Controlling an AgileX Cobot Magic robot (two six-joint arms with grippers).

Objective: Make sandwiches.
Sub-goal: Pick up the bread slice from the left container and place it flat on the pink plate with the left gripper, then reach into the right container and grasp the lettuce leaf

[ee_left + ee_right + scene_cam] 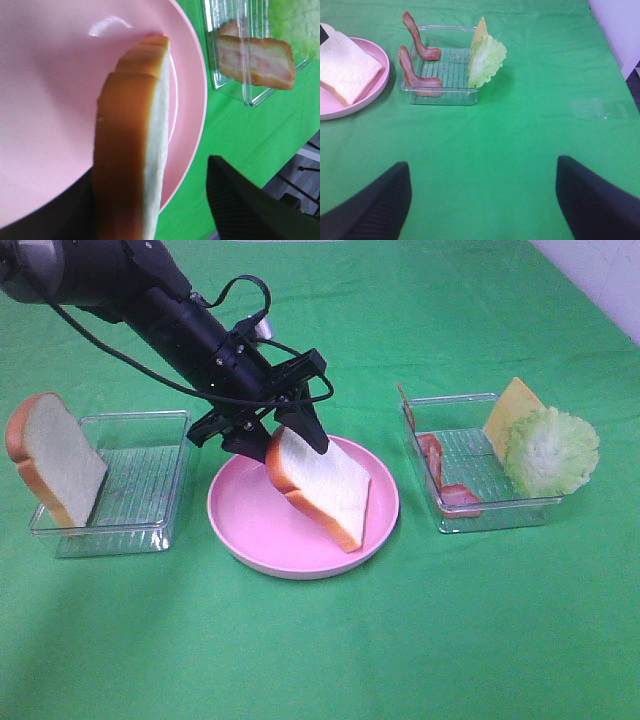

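A white bread slice [325, 490] with orange-brown crust stands tilted on the pink plate [250, 535], its lower end on the plate. My left gripper [288, 435] straddles its upper end. In the left wrist view the bread [132, 150] leans against one finger, and the other finger [245, 200] stands apart from it, so the jaws are open. A second bread slice [55, 460] leans in the left clear tray [140, 510]. Bacon strips [445, 485], a yellow cheese square [510, 405] and a lettuce leaf [550, 450] are in the right clear tray [470, 515]. My right gripper [482, 200] is open and empty.
A green cloth [330, 650] covers the table. The right wrist view shows the right tray [445, 92] with bacon [412, 70] and lettuce [487, 60] ahead of it, and the plate [375, 90] with the bread [347, 67] beside the tray.
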